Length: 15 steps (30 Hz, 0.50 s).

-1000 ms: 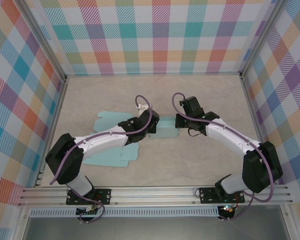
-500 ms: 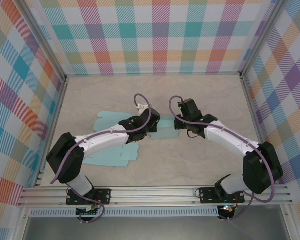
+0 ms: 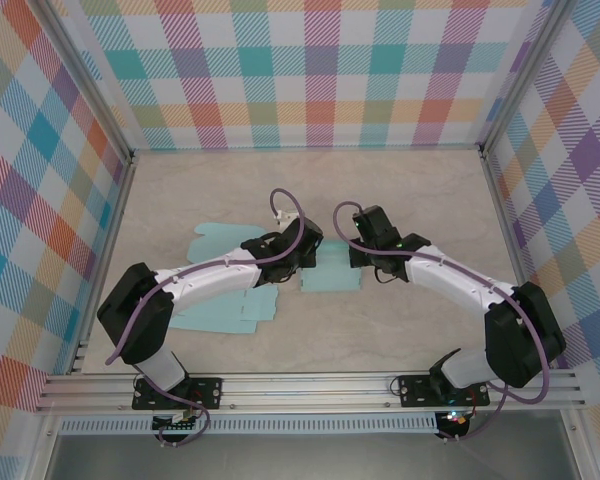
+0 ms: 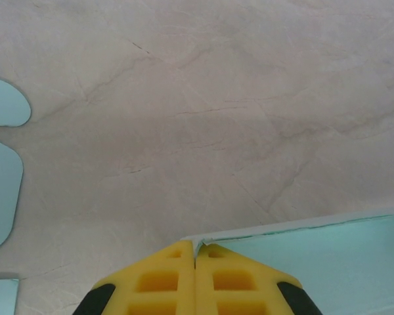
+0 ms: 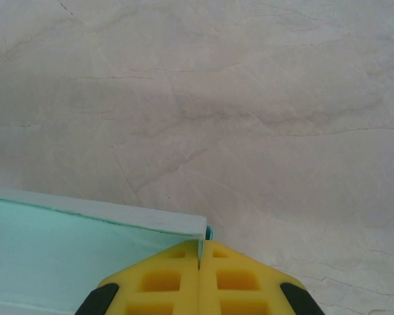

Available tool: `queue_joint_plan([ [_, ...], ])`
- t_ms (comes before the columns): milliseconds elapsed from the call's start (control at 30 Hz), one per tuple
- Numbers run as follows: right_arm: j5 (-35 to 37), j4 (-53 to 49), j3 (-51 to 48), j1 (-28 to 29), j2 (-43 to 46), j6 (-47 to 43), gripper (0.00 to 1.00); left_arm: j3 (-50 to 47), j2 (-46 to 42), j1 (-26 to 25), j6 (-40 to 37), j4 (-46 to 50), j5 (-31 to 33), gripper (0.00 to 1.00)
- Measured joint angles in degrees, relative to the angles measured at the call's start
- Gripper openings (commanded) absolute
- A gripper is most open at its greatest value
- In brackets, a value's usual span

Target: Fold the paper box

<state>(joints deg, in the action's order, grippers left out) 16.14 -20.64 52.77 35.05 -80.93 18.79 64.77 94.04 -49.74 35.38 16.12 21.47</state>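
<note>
The paper box (image 3: 230,300) is a flat, pale teal cardboard cutout lying on the beige table, with rounded tabs at its left. A separate teal panel (image 3: 330,275) is raised between the two arms. My left gripper (image 3: 302,262) is shut on that panel's left corner; the left wrist view has the yellow fingertips (image 4: 177,266) pinching the teal corner (image 4: 198,244). My right gripper (image 3: 358,256) is shut on the panel's right corner, where the right wrist view shows the yellow fingertips (image 5: 184,269) clamped on the teal edge (image 5: 202,231).
The beige table (image 3: 420,190) is walled by checkered panels at the back and both sides. A metal rail (image 3: 310,385) runs along the near edge by the arm bases. Rounded teal tabs (image 4: 0,157) lie at the left in the left wrist view.
The raised panel has swung slightly toward the near edge. The right gripper has turned a little; the panel now lies lower and flatter over the sheet.
</note>
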Motion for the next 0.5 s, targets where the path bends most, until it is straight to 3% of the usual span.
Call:
queue_joint_plan([
  [300,1.57,0.33,-0.57,0.57,0.07,-0.13,0.00,-0.07,0.00,0.00,0.00,-0.63,-0.37,0.05],
  [500,3.15,3.63,-2.89,0.74,1.07,-0.22,0.00,-4.37,-0.09,0.00,-0.72,-7.93,-0.31,0.03],
])
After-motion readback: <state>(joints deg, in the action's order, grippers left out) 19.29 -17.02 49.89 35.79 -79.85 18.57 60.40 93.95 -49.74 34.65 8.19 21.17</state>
